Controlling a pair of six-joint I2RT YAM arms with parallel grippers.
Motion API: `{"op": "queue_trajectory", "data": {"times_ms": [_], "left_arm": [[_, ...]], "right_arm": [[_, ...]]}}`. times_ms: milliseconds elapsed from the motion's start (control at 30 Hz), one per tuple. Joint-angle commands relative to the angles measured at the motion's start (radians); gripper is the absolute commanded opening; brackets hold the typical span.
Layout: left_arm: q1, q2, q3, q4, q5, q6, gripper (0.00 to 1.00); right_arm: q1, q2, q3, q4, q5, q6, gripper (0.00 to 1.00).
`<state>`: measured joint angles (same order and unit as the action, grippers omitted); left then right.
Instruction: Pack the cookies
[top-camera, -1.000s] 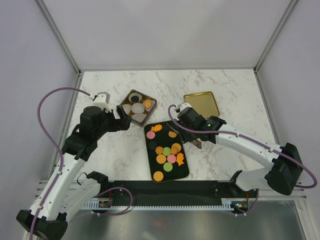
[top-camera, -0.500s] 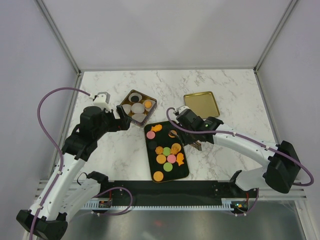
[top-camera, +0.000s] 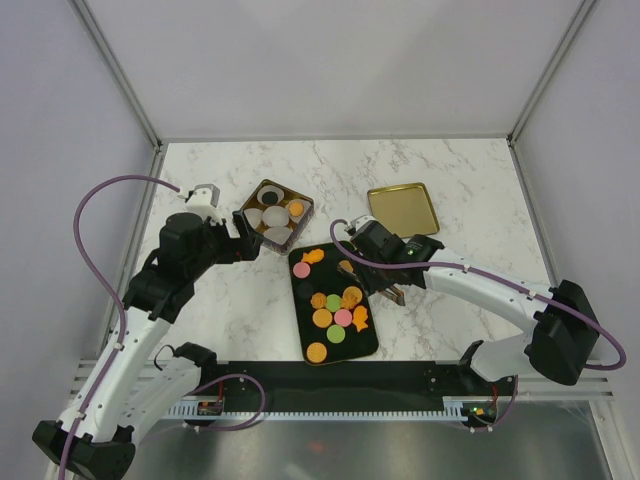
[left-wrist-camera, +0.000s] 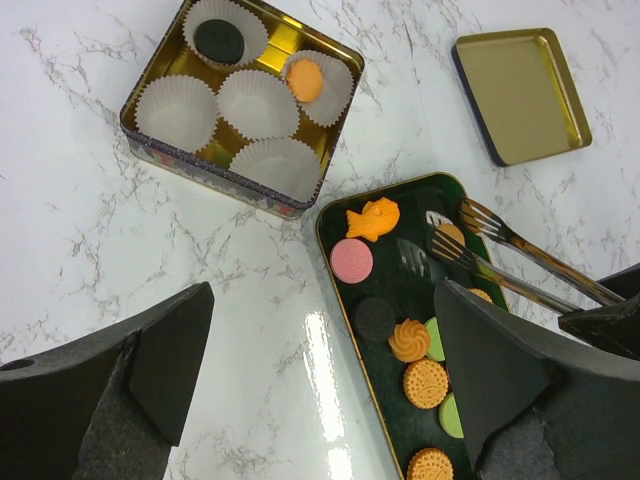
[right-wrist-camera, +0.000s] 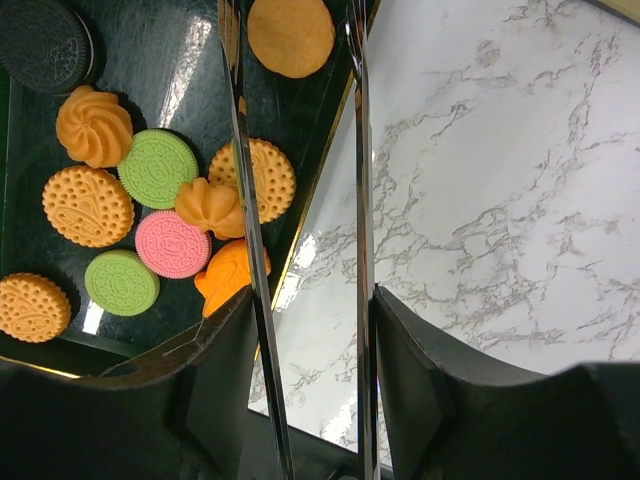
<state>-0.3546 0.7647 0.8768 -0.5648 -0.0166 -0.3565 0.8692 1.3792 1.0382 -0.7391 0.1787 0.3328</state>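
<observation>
The cookies (top-camera: 336, 305) lie on a black tray (top-camera: 302, 287): orange, pink, green and a dark one, round, swirled and fish-shaped (left-wrist-camera: 373, 218). My right gripper (right-wrist-camera: 310, 320) is shut on metal tongs (right-wrist-camera: 246, 200). The tongs' tips straddle a plain round orange cookie (right-wrist-camera: 291, 35) at the tray's far right edge, with their arms apart. My left gripper (left-wrist-camera: 322, 300) hangs open and empty over the marble left of the tray. In the top view the right gripper (top-camera: 388, 285) sits beside the tray and the left gripper (top-camera: 248, 240) beside the tin.
A square gold tin (top-camera: 305, 217) behind the tray holds several white paper cups; one has an orange cookie (left-wrist-camera: 307, 80), another a dark one (left-wrist-camera: 217, 40). Its gold lid (top-camera: 402, 207) lies upturned at the back right. White walls enclose the marble table.
My right arm has shifted slightly left and toward the tray, carrying the tongs. The left arm has stayed still.
</observation>
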Motion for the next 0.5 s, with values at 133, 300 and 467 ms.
{"op": "queue_trajectory", "data": {"times_ms": [133,300,467], "left_arm": [[0.008,-0.011,-0.007,0.048,0.012,0.007,1.0],[0.008,-0.013,-0.007,0.049,0.012,0.007,1.0],[0.008,-0.013,-0.007,0.048,0.012,0.007,1.0]], "right_arm": [[0.01,0.003,0.031,-0.028,-0.001,-0.012,0.56],[0.021,0.014,0.04,-0.037,-0.004,-0.014,0.56],[0.033,0.027,0.066,-0.057,0.007,-0.014,0.55]]}}
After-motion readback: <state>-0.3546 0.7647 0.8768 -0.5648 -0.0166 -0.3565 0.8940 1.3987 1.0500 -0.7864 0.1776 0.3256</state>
